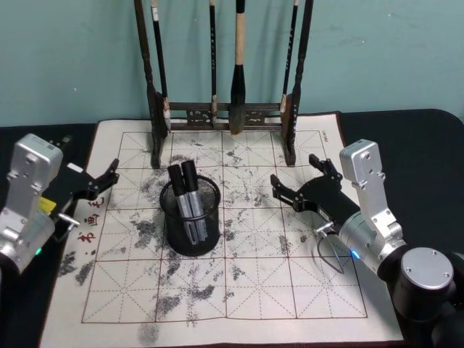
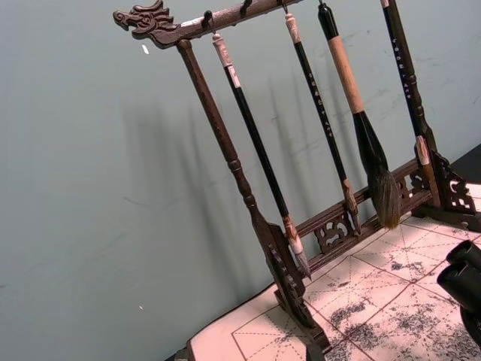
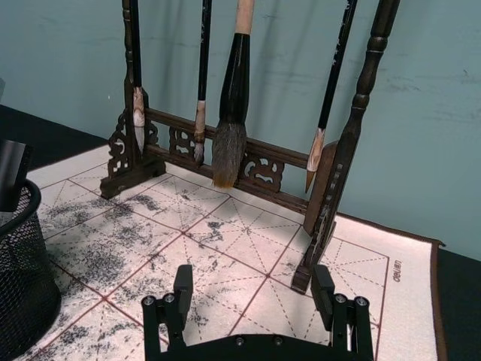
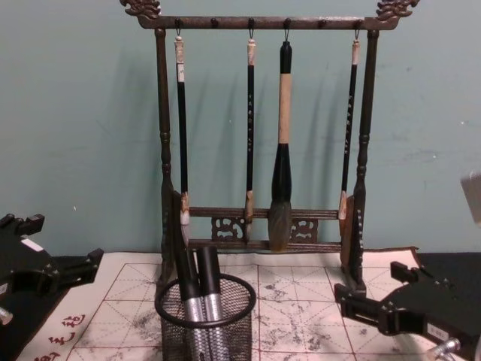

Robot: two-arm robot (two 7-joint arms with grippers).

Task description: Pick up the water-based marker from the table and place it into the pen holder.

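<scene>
markers [image 1: 185, 190] already in the pen holder [image 1: 191, 230]
both grippers, left [image 1: 104, 180] and right [image 1: 297, 183], spread wide, holding nothing; a careless swing could topple it

- The pen holder [image 1: 191, 217] stands mid-mat between the two hands, with two markers [image 1: 185, 190] sticking up out of its mouth and taking up part of the opening.
- The brush rack [image 1: 226, 109] rises behind it at the mat's far edge, its hanging brushes [image 4: 280, 143] blocking any reach from the back.
- The left hand [image 1: 101, 181] and right hand [image 1: 293, 183] hang open either side, with bare mat [image 1: 254, 283] between each and the holder.
- The front of the mat lies free.
</scene>
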